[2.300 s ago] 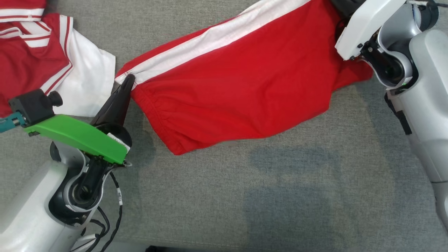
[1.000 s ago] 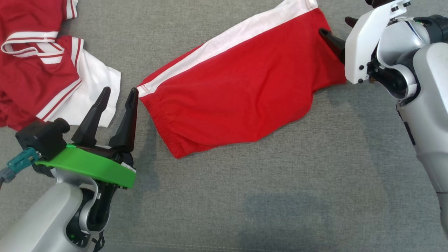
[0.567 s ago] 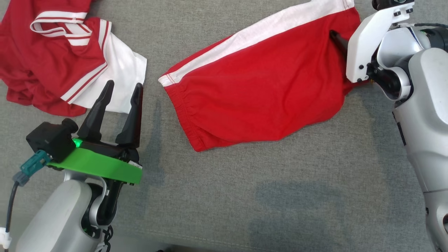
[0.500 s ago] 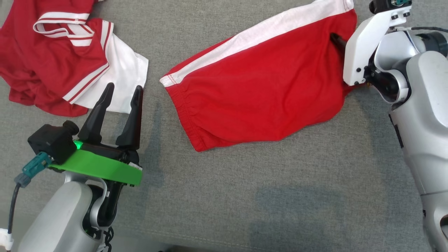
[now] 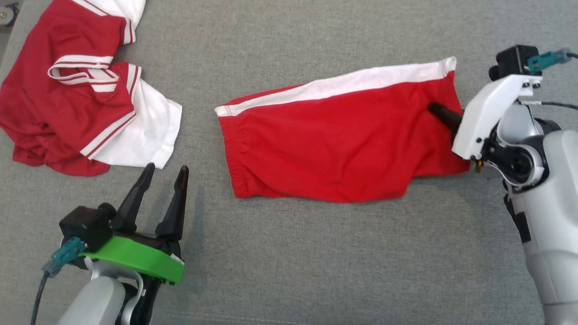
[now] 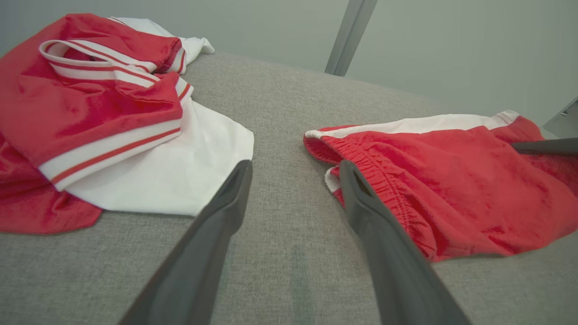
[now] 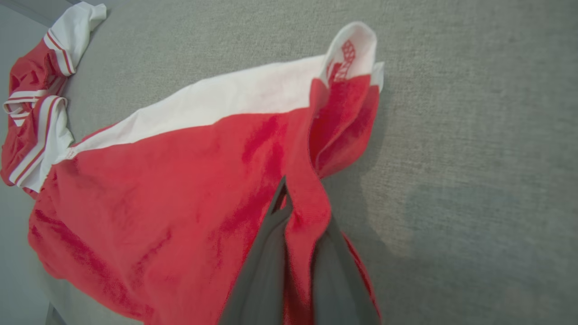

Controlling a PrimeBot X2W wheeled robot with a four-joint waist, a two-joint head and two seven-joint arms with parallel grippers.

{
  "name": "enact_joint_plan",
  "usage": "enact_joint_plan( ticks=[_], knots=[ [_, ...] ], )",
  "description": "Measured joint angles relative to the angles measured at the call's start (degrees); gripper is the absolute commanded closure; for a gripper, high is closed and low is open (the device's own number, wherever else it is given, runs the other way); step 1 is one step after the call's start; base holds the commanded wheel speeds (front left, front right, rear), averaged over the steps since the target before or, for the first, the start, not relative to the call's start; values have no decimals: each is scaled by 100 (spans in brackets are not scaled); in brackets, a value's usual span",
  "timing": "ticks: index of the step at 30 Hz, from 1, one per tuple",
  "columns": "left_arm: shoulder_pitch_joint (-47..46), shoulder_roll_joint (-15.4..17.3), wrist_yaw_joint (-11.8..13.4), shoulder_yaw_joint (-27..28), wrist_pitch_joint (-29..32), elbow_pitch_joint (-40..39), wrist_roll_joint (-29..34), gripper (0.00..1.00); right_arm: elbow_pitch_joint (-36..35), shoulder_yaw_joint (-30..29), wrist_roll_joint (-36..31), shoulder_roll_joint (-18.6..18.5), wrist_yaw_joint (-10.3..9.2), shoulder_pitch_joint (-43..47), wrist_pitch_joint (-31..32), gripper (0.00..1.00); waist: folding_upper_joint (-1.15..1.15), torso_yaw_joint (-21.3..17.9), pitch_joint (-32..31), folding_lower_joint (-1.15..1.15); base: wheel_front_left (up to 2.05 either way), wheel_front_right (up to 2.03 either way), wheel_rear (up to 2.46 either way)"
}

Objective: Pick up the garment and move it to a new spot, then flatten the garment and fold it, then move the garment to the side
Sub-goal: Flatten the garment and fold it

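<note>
Shorts [image 5: 334, 149] lie roughly flat, folded in half lengthwise. Right gripper [image 5: 440, 112] jaws pinch their leg edge; left gripper [image 5: 166, 168] jaws spread, empty. Further folding and moving aside apparently remain.

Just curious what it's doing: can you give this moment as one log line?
right gripper: shut on red shorts edge | left gripper: open, holding nothing | red shorts: on grey surface | jersey: crumpled at left
</note>
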Motion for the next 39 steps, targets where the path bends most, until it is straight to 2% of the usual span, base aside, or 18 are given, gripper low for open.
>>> enact_joint_plan(
  ticks=[6,13,19,23,27,34,39],
  knots=[
    [438,-94,-12,62,-1,66,84,0,-265,-672,170,-48,0,843,111,100,0,-212,-454,0,0,0,0],
    [772,-196,-82,5,-1,60,268,0,-327,-1902,5,-33,0,1603,158,100,0,-480,-890,0,0,0,0],
    [795,-138,-142,-18,-1,-107,320,0,-453,-3019,-502,89,-1,1728,90,100,0,-598,-840,0,0,0,0],
    [780,-65,-178,11,-2,-188,365,0,-723,-3225,-573,255,-2,1528,23,100,0,-609,-725,0,0,0,0],
    [788,-64,-176,98,-2,-270,387,0,-1265,-2922,-156,779,-1,1201,189,100,0,-669,-661,0,0,0,0],
    [805,-132,-104,127,-9,-244,446,0,-1797,-1506,249,959,-1,1194,401,100,0,-788,-673,0,0,0,0],
    [762,-163,-92,138,-9,-164,454,0,-1518,-555,331,961,-1,1313,-137,100,0,-779,-625,0,0,0,0]
  ],
)
